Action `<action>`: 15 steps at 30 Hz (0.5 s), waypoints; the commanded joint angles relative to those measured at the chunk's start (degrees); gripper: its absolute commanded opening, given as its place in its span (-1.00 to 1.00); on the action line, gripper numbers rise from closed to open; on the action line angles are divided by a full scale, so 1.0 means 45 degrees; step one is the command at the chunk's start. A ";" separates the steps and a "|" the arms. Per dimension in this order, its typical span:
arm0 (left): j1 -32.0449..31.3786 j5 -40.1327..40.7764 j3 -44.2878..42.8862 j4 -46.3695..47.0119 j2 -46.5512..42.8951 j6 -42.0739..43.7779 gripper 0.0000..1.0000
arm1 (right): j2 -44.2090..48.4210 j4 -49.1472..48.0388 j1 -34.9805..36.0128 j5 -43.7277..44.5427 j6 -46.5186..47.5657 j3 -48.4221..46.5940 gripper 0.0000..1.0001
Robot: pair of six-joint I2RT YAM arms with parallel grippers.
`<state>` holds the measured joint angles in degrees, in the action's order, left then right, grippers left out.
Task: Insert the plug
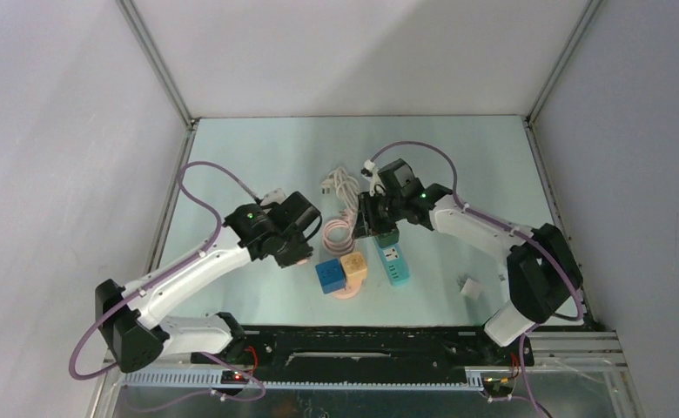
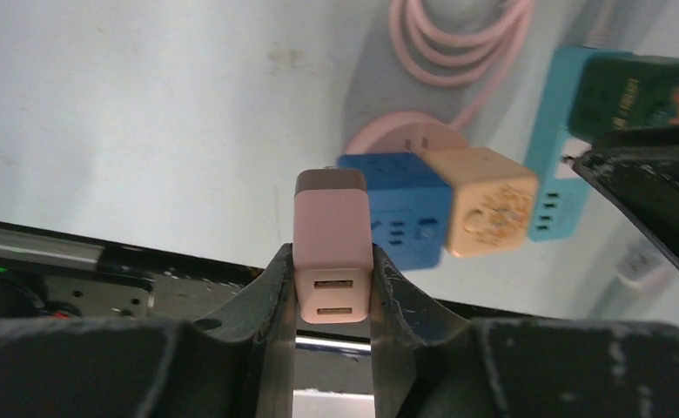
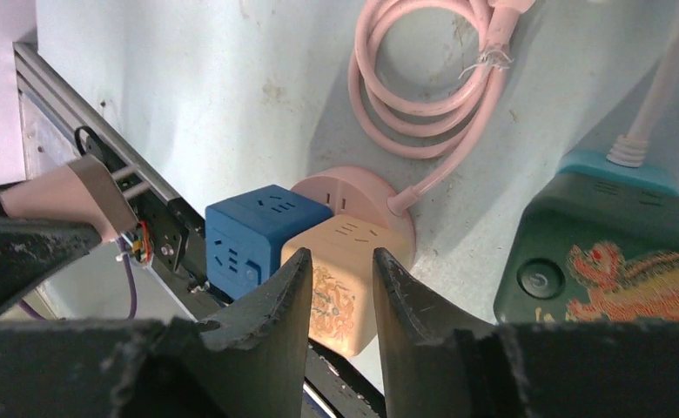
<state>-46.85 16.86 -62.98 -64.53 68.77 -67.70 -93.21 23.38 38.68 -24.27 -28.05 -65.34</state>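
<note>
Inspection found the pink plug (image 2: pixel 332 218) clamped between the fingers of the left gripper (image 2: pixel 333 261), its twin-port face toward the wrist and its prong end pointing out. This grip appeared chosen so the prongs could be driven forward. The plug hung clear of the table (image 1: pixel 258 157), just left of the socket cluster and not yet inserted in anything.

The cluster comprised a blue cube (image 1: pixel 329 275) and an orange cube (image 1: pixel 353 266) seated on a pink round base (image 3: pixel 353 187), with a teal power strip (image 1: pixel 395 261) to its right carrying a dark green cube (image 3: pixel 615 252).

The right gripper (image 3: pixel 340 261) was partly open, holding nothing, and sat above the far end of the strip. It was probably placed there to steady the sockets, though contact could not be confirmed.
</note>
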 commanded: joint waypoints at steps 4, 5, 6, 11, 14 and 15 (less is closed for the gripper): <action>-0.0902 -0.0855 -0.1337 -0.0063 0.0130 -0.2791 -1.00 | 0.1418 0.0649 -0.0175 0.1121 0.0345 -0.0060 -0.30; -0.0966 -0.1052 -0.1212 0.0047 0.0137 -0.3115 -1.00 | 0.1580 0.0785 -0.0189 0.1344 0.0416 -0.0027 -0.30; -0.0998 -0.1255 -0.1128 0.0176 0.0155 -0.3355 -1.00 | 0.1757 0.0858 -0.0237 0.1403 0.0477 0.0043 -0.30; -0.1199 -0.1609 -0.1307 -0.0051 0.0456 -0.3944 -1.00 | 0.2766 0.1055 -0.0559 0.1644 0.0519 0.0663 -0.30; -0.1381 -0.1668 -0.1435 -0.0005 0.0840 -0.3920 -1.00 | 0.3287 0.1160 -0.0785 0.1719 0.0673 0.1019 -0.30; -0.1444 -0.1700 -0.1483 -0.0043 0.1044 -0.3930 -0.99 | 0.3447 0.1171 -0.0866 0.1722 0.0700 0.1133 -0.29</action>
<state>-52.07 10.28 -66.85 -64.49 71.26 -82.41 -81.80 27.81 36.05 -18.24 -26.33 -61.69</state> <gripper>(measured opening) 0.317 0.350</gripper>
